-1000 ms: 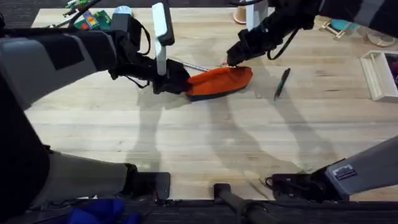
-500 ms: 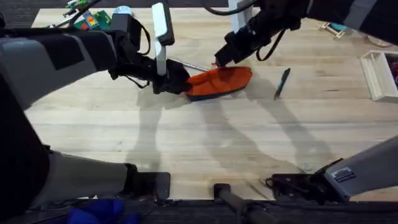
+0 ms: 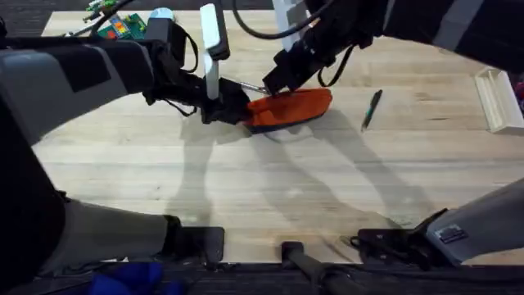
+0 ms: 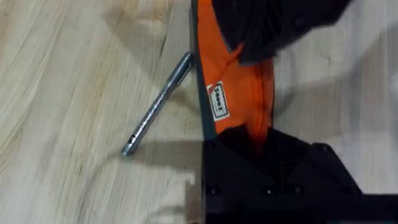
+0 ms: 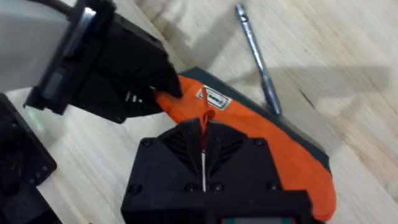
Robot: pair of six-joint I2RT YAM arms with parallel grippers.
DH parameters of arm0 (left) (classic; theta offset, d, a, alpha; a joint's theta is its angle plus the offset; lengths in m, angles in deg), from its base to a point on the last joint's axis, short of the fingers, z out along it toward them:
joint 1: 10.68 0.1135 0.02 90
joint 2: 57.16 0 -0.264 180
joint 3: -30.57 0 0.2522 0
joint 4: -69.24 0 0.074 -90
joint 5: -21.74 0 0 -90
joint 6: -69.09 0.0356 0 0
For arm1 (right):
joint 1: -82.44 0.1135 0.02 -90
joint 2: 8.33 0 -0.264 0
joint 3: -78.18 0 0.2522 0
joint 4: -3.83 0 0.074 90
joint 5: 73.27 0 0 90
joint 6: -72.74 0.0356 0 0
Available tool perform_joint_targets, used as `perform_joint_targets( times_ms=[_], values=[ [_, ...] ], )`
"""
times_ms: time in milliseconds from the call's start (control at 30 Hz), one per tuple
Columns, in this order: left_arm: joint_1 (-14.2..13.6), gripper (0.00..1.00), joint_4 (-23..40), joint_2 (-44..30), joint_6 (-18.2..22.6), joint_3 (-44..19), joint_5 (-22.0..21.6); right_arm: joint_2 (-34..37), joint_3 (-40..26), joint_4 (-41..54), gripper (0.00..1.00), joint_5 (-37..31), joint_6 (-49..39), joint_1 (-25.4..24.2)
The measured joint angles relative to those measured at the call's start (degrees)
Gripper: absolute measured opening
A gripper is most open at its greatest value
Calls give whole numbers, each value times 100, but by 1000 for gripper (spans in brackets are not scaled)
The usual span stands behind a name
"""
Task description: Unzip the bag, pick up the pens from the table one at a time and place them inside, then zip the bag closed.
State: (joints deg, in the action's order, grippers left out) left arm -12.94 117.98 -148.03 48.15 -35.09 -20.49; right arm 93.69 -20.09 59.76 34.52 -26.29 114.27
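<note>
The orange bag [image 3: 296,107] with its dark base lies at mid-table, far side. My left gripper [image 3: 232,107] is shut on the bag's left end [image 4: 239,99]. My right gripper [image 3: 275,83] hovers over the left part of the bag [image 5: 273,146], shut on the red zipper pull [image 5: 203,121]. A silver pen [image 3: 248,87] lies just behind the bag, also seen as the silver pen [image 4: 155,106] and silver pen [image 5: 256,59]. The dark pen [image 3: 371,109] rests on the table [image 3: 270,188] to the bag's right.
A white tray [image 3: 496,100] sits at the table's right edge. Colourful clutter [image 3: 123,24] lies at the back left corner. The near half of the table is bare wood.
My right gripper has travelled left along the bag's top, from just right of its middle to near its left end, holding the zipper pull. The left gripper and both pens stayed put.
</note>
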Motion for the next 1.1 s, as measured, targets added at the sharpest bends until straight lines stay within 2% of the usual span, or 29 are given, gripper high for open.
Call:
perform_joint_targets(
  times_ms=[300, 1100],
  values=[
    [0, 40, 13, 0, 0, 0, 1, 0, 0, -151, 30, -26, 0, 305],
    [0, 40, 13, 0, 0, 0, 2, 0, 0, -291, 30, 668, -70, 352]
  ],
)
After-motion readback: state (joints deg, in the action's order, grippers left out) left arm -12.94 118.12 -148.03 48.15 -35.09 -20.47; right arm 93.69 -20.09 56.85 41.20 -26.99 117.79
